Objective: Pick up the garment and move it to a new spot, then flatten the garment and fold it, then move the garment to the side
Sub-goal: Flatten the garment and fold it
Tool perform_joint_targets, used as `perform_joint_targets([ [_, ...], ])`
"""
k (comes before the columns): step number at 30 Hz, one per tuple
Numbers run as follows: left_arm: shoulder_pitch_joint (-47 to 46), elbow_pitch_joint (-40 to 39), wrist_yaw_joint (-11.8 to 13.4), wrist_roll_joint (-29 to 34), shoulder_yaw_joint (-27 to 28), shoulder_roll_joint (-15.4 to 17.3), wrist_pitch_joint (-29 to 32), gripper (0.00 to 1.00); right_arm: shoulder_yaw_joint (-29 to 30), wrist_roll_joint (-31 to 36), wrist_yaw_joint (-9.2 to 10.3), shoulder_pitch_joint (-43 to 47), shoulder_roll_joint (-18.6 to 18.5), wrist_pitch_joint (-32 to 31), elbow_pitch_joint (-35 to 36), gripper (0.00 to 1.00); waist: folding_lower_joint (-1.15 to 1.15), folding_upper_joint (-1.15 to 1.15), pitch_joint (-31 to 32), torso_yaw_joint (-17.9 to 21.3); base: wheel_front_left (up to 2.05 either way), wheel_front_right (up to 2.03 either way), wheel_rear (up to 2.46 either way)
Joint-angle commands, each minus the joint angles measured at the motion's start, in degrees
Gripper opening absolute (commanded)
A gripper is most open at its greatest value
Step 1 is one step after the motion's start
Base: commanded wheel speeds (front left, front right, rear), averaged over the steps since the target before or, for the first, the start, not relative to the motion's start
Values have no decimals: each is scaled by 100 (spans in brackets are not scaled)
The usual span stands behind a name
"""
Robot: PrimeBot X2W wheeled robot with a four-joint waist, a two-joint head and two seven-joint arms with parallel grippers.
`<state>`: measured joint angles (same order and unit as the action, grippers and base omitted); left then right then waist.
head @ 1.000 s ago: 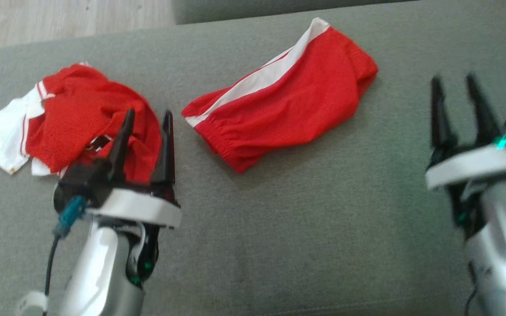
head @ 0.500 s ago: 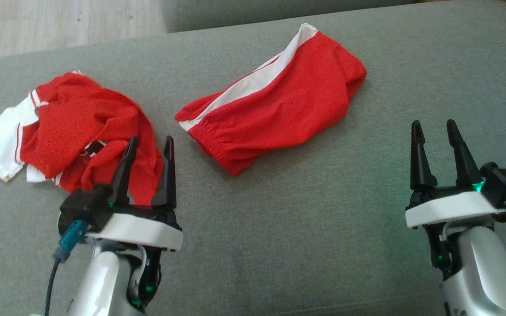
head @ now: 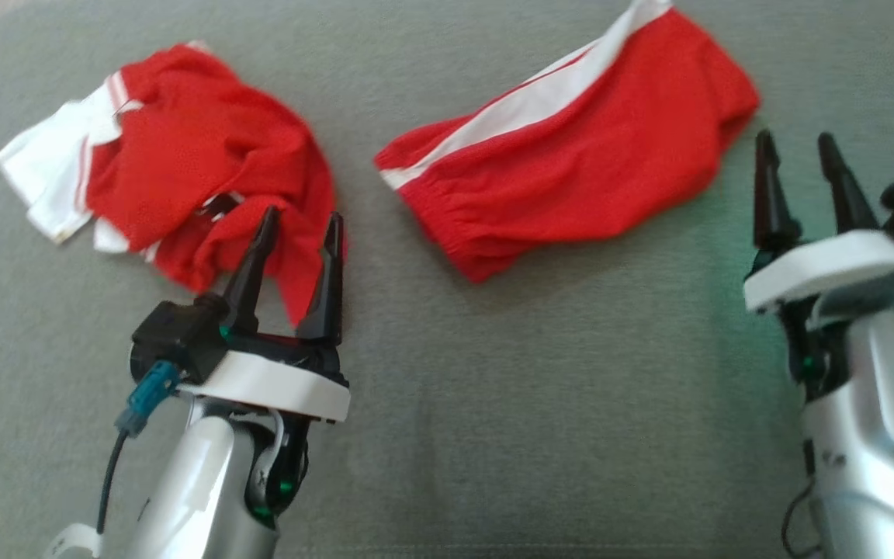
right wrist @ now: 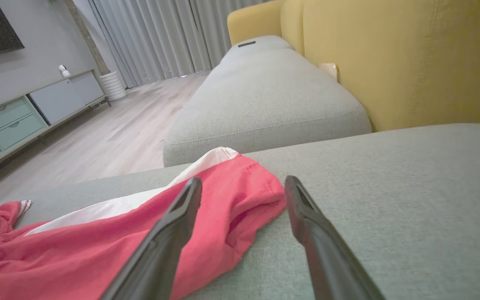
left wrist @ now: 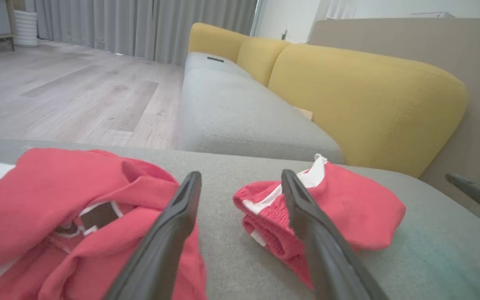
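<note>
Two red garments lie on the grey cushion [head: 571,404]. A crumpled red and white garment [head: 183,147] is at the left, also seen in the left wrist view [left wrist: 48,200]. A folded red garment with a white stripe [head: 579,171] lies at the middle right, and shows in both wrist views [left wrist: 348,204] [right wrist: 119,241]. My left gripper [head: 301,216] [left wrist: 241,174] is open, its fingers over the crumpled garment's near right edge. My right gripper [head: 795,138] [right wrist: 243,180] is open just off the folded garment's right end, holding nothing.
A second grey seat cushion [right wrist: 265,96] with yellow backrests [left wrist: 369,104] runs on beyond this one. Wooden floor [left wrist: 77,96] lies past the cushion's far left edge. Bare cushion spreads between and in front of the two arms.
The head view has shifted, so both garments sit higher and further right. My right gripper now stands closer to the folded garment's right end than half a second ago. Both grippers stay open.
</note>
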<state>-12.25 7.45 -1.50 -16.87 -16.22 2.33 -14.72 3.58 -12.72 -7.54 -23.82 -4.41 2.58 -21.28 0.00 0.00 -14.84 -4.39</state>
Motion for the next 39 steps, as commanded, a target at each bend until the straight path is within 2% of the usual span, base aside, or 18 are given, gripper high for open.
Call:
perform_joint_targets([
  [1, -244, -184, 34, -45, 123, 55, -28, 100, -22, -67, 5, -320, -1, -108, 55, 100, 0, 0, -205, -255, 0, 0, 0],
  [4, -297, -182, 39, -79, 27, 55, -28, 100, 197, -90, 5, -694, -9, -294, -248, 100, 0, 0, -303, -449, 0, 0, 0],
  [8, -368, -204, 58, -164, -112, 55, -28, 100, 775, -14, 5, -1168, -7, -508, -805, 100, 0, 0, -400, -696, 0, 0, 0],
  [19, -378, -237, 147, -311, -269, 54, -28, 100, 2721, 1260, 5, -2033, 87, -924, -2300, 100, 0, 0, -461, -1012, 0, 0, 0],
  [25, -373, -261, 169, -320, -258, 54, -28, 100, 2836, 1165, 5, -2290, 134, -1027, -2691, 100, 0, 0, -489, -1036, 0, 0, 0],
  [39, -388, -295, 136, -261, -276, 54, -28, 100, 2403, 818, 5, -2743, 151, -967, -3381, 100, 0, 0, -675, -989, 0, 0, 0],
])
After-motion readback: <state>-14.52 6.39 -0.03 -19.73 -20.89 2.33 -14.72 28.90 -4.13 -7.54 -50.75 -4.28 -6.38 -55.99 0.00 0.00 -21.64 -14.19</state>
